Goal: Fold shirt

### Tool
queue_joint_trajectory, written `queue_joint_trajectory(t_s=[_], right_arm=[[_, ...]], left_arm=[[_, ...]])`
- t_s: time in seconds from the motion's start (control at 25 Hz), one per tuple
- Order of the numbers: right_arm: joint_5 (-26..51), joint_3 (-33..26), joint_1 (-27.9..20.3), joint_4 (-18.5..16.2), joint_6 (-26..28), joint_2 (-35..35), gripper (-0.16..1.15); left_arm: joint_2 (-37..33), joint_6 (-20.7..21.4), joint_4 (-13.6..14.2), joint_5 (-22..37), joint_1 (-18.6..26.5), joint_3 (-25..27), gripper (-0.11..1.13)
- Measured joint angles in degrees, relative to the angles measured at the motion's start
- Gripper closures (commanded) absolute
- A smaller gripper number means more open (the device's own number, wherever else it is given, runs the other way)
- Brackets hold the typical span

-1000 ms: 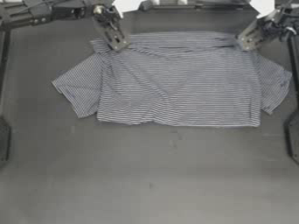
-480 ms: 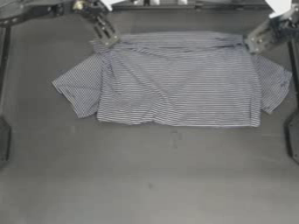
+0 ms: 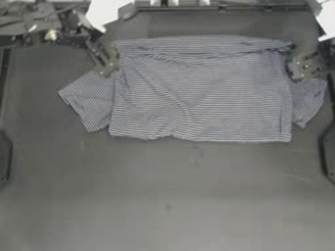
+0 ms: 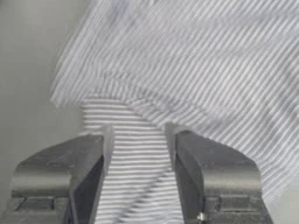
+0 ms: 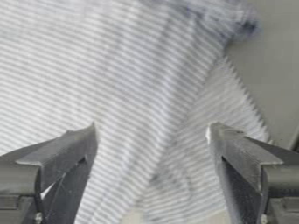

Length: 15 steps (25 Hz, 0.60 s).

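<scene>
The striped shirt (image 3: 200, 90) lies flat at the far middle of the table, its body a broad rectangle with a short sleeve sticking out on each side. My left gripper (image 3: 105, 62) hovers at the shirt's far left corner, by the left sleeve (image 3: 88, 100). In the left wrist view this gripper (image 4: 138, 129) is open, with striped cloth (image 4: 192, 65) showing below the gap. My right gripper (image 3: 296, 68) hangs at the far right corner above the right sleeve (image 3: 307, 100). It is wide open (image 5: 152, 129) over the cloth (image 5: 88, 65) and holds nothing.
The dark table (image 3: 170, 196) stretches bare from the shirt's near edge to the front. Arm bases and frame rails (image 3: 196, 5) run along the far edge. Dark fixtures (image 3: 3, 157) stand at the left and right table edges.
Both grippers have shifted outward and slightly nearer along the shirt's far corners. The shirt lies as it did.
</scene>
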Motion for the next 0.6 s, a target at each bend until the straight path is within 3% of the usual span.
queue_joint_trajectory(t_s=[0.6], right_arm=[[2.11, 5.10, 1.05, -0.88, 8.35, -0.44, -0.02]], left_arm=[[-8.53, -10.81, 1.05, -6.24, -3.25, 14.50, 0.26]])
